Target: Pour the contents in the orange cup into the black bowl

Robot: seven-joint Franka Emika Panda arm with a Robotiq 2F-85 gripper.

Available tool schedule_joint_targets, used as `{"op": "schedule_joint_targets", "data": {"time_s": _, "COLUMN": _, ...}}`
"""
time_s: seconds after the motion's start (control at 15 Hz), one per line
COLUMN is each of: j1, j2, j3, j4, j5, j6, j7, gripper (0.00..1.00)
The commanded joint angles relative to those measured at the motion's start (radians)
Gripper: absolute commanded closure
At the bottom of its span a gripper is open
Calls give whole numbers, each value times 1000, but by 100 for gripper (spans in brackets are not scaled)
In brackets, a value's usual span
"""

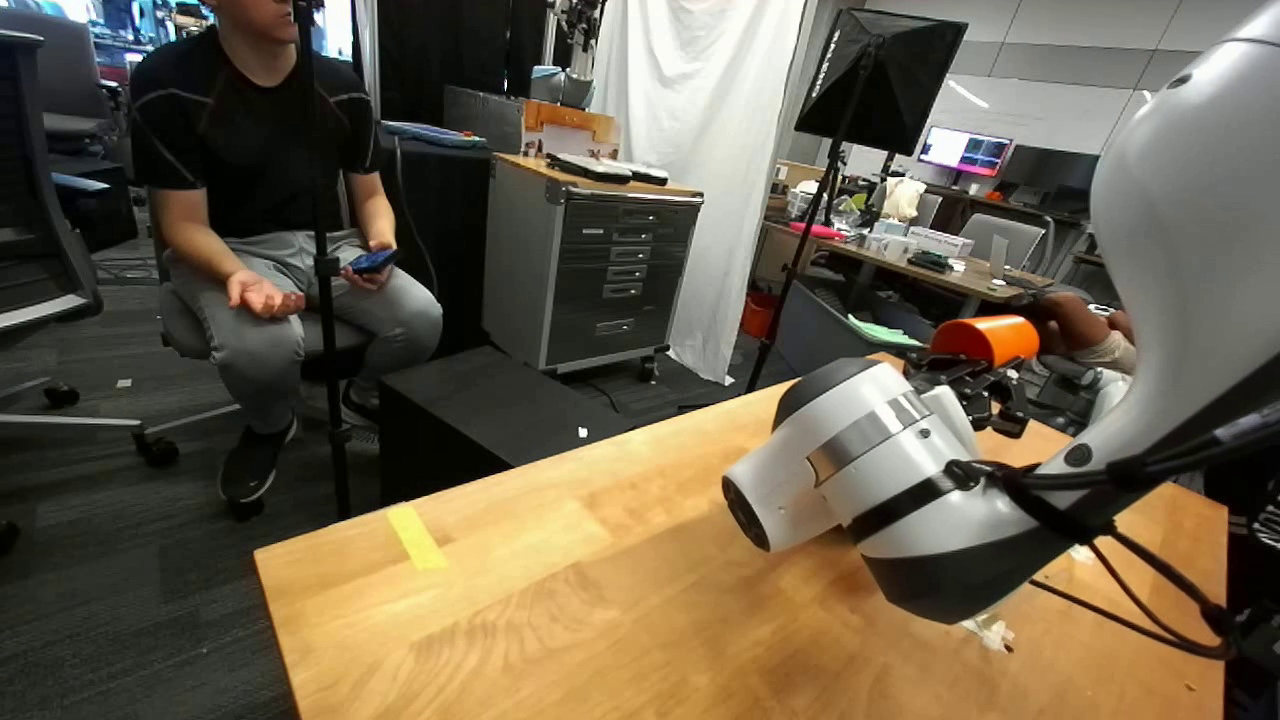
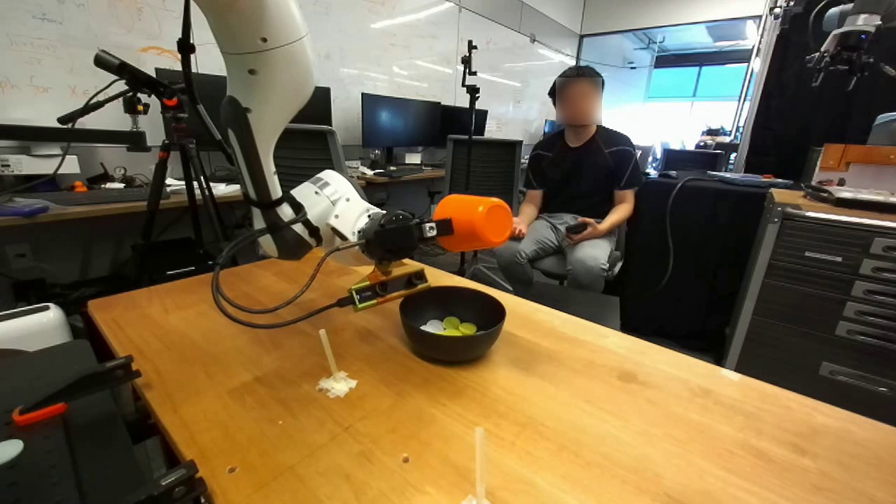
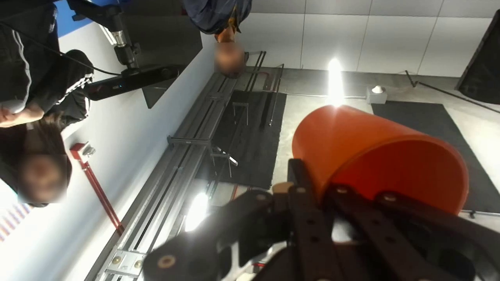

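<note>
My jaws are clamped on the orange cup, which lies on its side in the air, roughly level. An exterior view shows it above the black bowl, though I cannot tell whether its mouth is squarely over the rim. A few pieces lie in the bowl, so I judge the pour nearly done, perhaps finished. To end it well, I should first check the cup: in the wrist view the part of its inside that shows is plain orange, but my jaws hide the rest. If anything clings there, I'd tip the mouth further down over the bowl, slowly, then turn the cup upright before swinging aside. My wrist camera hangs near the bowl's rim in that exterior view, so dropping lower could knock it.

The cup is round, smooth and unmarked, with a softened edge at its base. The bowl stands upright on the tabletop, wide and dark; its pieces look round and flat, some whitish, some yellow-green.
</note>
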Motion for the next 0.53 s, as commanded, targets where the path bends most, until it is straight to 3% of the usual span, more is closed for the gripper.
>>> {"op": "schedule_joint_targets", "data": {"time_s": 0.0, "j1": 2, "j2": 20, "j3": -5, "j4": 43, "j5": 27, "j6": -54, "j7": 10, "gripper": 99}}
{"op": "schedule_joint_targets", "data": {"time_s": 0.47, "j1": 0, "j2": 18, "j3": -5, "j4": 48, "j5": 31, "j6": -60, "j7": 10, "gripper": 99}}
